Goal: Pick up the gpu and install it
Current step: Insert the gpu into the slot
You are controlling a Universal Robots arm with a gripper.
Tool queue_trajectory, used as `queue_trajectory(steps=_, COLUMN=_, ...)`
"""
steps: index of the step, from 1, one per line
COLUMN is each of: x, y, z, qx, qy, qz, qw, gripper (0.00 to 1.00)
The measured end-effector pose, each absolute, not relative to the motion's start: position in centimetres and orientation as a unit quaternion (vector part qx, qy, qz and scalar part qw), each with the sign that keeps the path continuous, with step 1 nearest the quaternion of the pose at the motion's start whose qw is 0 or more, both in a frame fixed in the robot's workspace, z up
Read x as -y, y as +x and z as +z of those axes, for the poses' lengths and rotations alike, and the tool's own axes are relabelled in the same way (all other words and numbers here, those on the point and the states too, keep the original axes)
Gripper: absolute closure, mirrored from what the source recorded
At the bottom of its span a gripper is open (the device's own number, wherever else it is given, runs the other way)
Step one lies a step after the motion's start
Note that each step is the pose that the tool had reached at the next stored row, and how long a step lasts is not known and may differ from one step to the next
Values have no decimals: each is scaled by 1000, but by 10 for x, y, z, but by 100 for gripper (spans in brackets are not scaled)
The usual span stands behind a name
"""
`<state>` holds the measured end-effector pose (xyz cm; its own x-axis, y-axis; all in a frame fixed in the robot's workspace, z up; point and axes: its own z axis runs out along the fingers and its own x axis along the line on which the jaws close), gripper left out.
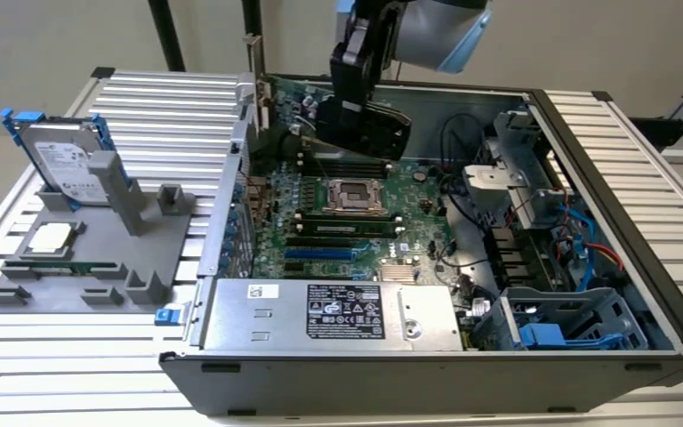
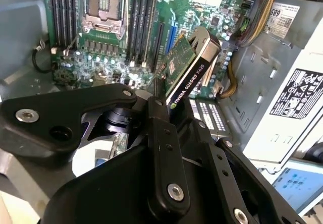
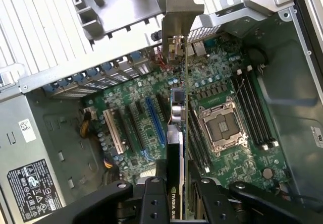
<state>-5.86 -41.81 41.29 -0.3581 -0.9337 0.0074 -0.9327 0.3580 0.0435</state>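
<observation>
Above the motherboard (image 3: pixel 222 103) in the open case (image 1: pixel 608 191), the gripper (image 3: pixel 176 196) clamps the gpu (image 3: pixel 176 118) edge-on, bracket toward the rear wall.

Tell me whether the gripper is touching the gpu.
Touching. In the first wrist view the gripper has its fingers closed against both faces of the gpu.

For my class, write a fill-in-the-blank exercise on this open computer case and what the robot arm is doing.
1. The claw is shut on the ____.
2. The gpu hangs above the ____ inside the open case.
3. On the grey holder outside the case stands a silver ____ with blue rails.
4. The processor socket on the board is ____.

Missing words: gpu; motherboard; hard drive; empty
</observation>
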Motion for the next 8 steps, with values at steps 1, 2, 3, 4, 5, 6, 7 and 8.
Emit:
queue_trajectory(steps=1, x=418, y=-58, z=413, qx=822, qy=569, qz=-16, qw=15, gripper=100)
queue_trajectory(steps=2, x=418, y=-58, z=413, qx=820, qy=571, qz=-16, qw=15, gripper=100)
queue_trajectory(steps=3, x=418, y=-58, z=413, qx=819, qy=574, qz=-16, qw=16, gripper=100)
queue_trajectory(steps=4, x=418, y=-57, z=413, qx=817, qy=576, qz=-16, qw=16, gripper=100)
queue_trajectory(steps=5, x=418, y=-57, z=413, qx=815, qy=579, qz=-16, qw=16, gripper=100)
queue_trajectory(steps=6, x=418, y=-57, z=413, qx=814, qy=581, qz=-16, qw=16, gripper=100)
queue_trajectory(steps=7, x=418, y=-57, z=413, qx=812, qy=583, qz=-16, qw=16, gripper=100)
queue_trajectory(steps=8, x=418, y=-56, z=413, qx=810, qy=586, qz=-15, qw=16, gripper=100)
